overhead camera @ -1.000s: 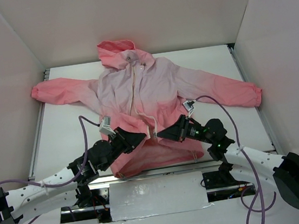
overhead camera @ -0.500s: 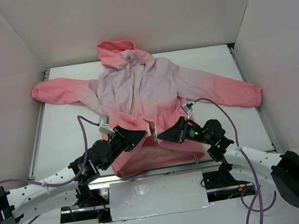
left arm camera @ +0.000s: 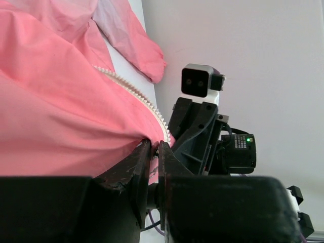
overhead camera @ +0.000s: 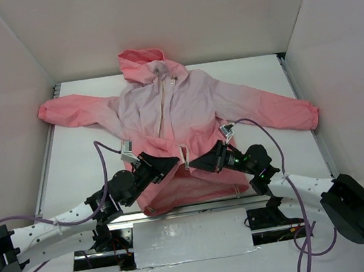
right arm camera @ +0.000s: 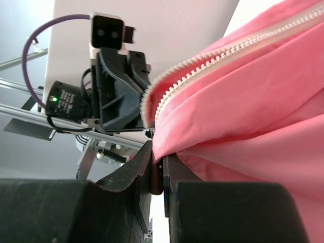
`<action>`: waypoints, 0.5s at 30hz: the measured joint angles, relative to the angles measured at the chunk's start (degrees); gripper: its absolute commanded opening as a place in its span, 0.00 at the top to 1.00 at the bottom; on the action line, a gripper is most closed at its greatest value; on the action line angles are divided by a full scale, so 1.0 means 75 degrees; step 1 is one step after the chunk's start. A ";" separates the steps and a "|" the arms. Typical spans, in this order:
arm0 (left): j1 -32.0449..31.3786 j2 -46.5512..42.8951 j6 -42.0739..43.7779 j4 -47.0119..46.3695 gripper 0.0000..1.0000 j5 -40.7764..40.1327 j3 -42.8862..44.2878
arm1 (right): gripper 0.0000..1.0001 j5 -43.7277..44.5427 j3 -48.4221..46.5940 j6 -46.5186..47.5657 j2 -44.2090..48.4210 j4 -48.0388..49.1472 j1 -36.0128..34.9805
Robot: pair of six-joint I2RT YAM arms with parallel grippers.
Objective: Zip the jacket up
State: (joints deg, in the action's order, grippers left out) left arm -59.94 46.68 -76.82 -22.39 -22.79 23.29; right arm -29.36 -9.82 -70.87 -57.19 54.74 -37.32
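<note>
because both grippers lie over the lower front of the jacket (overhead camera: 172, 110) in the top view, the bottom end of its zipper (overhead camera: 163, 108) is hidden there, but the slider can be made out between the gripper tips. the arms (overhead camera: 66, 220) also cover part of the near hem.

the jacket lies spread on the white table (overhead camera: 80, 168), front up, with the hood (overhead camera: 141, 60) toward the far wall and the sleeves (overhead camera: 76, 112) stretched out to both sides.

the left gripper (overhead camera: 174, 163) and the right gripper (overhead camera: 195, 163) point at each other, close together, one on each side of the zipper line. in the left wrist view the jaws are almost closed and pinch a fold of coral cloth just beside the row of cream teeth (left arm camera: 134, 93). how deep the cloth goes is hidden by the fingers (left arm camera: 134, 167) themselves. in the right wrist view the jaws are also nearly closed on a fold of pink cloth. there, two rows of teeth run side by side and then part near the gripper.

each wrist camera sees the other gripper just behind the cloth, partly covered by it. purple cables (overhead camera: 105, 162) arch up beside each wrist. white walls (overhead camera: 154, 20) stand around the table, and a silver plate (overhead camera: 191, 238) lies at the near edge between the two arms.
</note>
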 measured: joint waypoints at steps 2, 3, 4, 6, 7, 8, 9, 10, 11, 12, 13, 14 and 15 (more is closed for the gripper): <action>0.0000 -0.0003 -0.0017 0.0000 1.00 -0.0012 -0.0055 | 1.00 0.0003 0.0000 -0.0050 -0.0108 0.0280 -0.0003; 0.0000 -0.0006 -0.0020 0.0003 1.00 -0.0026 -0.0064 | 1.00 0.0003 0.0000 -0.0076 -0.0149 0.0405 -0.0003; 0.0000 -0.0015 -0.0020 0.0003 1.00 -0.0044 -0.0064 | 1.00 0.0003 0.0006 -0.0102 -0.0187 0.0536 -0.0003; 0.0000 -0.0058 -0.0023 0.0003 1.00 -0.0082 -0.0067 | 1.00 0.0000 0.0012 -0.0160 -0.0256 0.0769 -0.0003; 0.0000 -0.0087 -0.0023 0.0003 1.00 -0.0099 -0.0067 | 1.00 0.0000 0.0015 -0.0178 -0.0291 0.0860 -0.0003; 0.0000 -0.0108 -0.0023 0.0000 1.00 -0.0119 -0.0070 | 1.00 0.0000 0.0015 -0.0204 -0.0312 0.0941 -0.0003; 0.0000 -0.0119 -0.0023 0.0000 1.00 -0.0131 -0.0070 | 1.00 0.0000 0.0017 -0.0219 -0.0338 0.0985 -0.0003; 0.0000 -0.0125 -0.0020 0.0000 1.00 -0.0137 -0.0070 | 1.00 0.0000 0.0017 -0.0230 -0.0358 0.1026 -0.0003; 0.0000 -0.0125 -0.0023 0.0000 1.00 -0.0137 -0.0073 | 1.00 0.0000 0.0017 -0.0230 -0.0379 0.1055 -0.0003; 0.0000 -0.0128 -0.0023 0.0000 1.00 -0.0143 -0.0079 | 1.00 -0.0003 0.0017 -0.0230 -0.0396 0.1075 -0.0003; 0.0000 -0.0131 -0.0023 0.0000 1.00 -0.0152 -0.0085 | 1.00 -0.0003 0.0017 -0.0227 -0.0405 0.1078 -0.0003; 0.0000 -0.0143 -0.0023 -0.0003 1.00 -0.0166 -0.0096 | 1.00 -0.0003 0.0017 -0.0227 -0.0408 0.1072 -0.0003; 0.0000 -0.0152 -0.0026 -0.0006 1.00 -0.0189 -0.0108 | 1.00 -0.0009 0.0017 -0.0224 -0.0411 0.1072 -0.0003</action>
State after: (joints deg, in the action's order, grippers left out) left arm -59.94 45.54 -77.01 -22.44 -24.21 22.48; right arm -29.43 -9.69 -72.55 -60.27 62.78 -37.34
